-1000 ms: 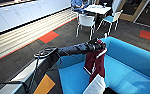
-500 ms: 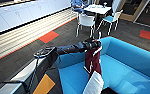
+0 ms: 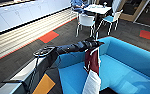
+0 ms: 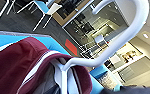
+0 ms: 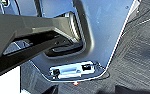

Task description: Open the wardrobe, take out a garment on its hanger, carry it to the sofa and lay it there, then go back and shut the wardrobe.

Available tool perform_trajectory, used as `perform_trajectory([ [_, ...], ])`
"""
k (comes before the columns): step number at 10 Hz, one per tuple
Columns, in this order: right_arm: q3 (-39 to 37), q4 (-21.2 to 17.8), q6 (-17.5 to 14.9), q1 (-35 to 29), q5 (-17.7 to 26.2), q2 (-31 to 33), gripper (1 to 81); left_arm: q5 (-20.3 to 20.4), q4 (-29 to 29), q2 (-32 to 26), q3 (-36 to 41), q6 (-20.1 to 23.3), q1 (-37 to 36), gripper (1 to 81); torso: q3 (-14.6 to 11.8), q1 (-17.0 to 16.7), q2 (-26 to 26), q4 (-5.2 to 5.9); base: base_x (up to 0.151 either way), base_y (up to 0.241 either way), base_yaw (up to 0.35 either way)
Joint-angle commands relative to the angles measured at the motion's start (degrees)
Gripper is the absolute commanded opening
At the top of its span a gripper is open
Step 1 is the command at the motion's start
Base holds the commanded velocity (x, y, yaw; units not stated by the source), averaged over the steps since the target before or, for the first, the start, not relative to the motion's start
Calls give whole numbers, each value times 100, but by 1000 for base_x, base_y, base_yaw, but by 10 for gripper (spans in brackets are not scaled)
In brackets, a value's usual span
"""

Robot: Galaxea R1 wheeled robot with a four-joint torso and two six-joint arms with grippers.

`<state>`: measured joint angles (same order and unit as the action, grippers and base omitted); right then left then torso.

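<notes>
The garment (image 3: 92, 63), a maroon jacket with a white sleeve, hangs on its white hanger (image 3: 94, 52) just under my left gripper (image 3: 97, 45). My left arm reaches out over the near left end of the blue sofa (image 3: 131, 67), and the jacket dangles above the seat. In the left wrist view the hanger's hook (image 4: 116, 45) curves up close to the camera. The jacket's striped collar (image 4: 18, 65) lies below it, against the blue sofa (image 4: 1, 40). The wardrobe is out of view.
White chairs with blue seats (image 3: 87, 21) and a white table (image 3: 97, 9) stand beyond the sofa, with a person seated behind them. White cabinets (image 3: 13, 15) line the left wall. Dark carpet lies between them, and my own base shows in the right wrist view.
The hanging jacket has shifted slightly to the left under the arm. The arm stays stretched over the sofa.
</notes>
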<state>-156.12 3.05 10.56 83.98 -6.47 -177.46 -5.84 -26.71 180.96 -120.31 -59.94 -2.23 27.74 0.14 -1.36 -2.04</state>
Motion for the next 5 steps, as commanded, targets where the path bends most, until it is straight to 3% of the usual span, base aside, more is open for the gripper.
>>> perform_trajectory([
  [1,31,29,-19,71,401,-55,811,171,-124,90,236,61,-968,811,0,0,0,0,0,0,0],
  [3,31,29,-19,79,401,-47,811,119,-141,-50,201,114,-757,811,0,0,0,0,0,0,0],
  [5,31,29,-19,80,392,-47,811,-137,-581,-130,192,158,-590,811,0,0,0,0,0,0,0],
])
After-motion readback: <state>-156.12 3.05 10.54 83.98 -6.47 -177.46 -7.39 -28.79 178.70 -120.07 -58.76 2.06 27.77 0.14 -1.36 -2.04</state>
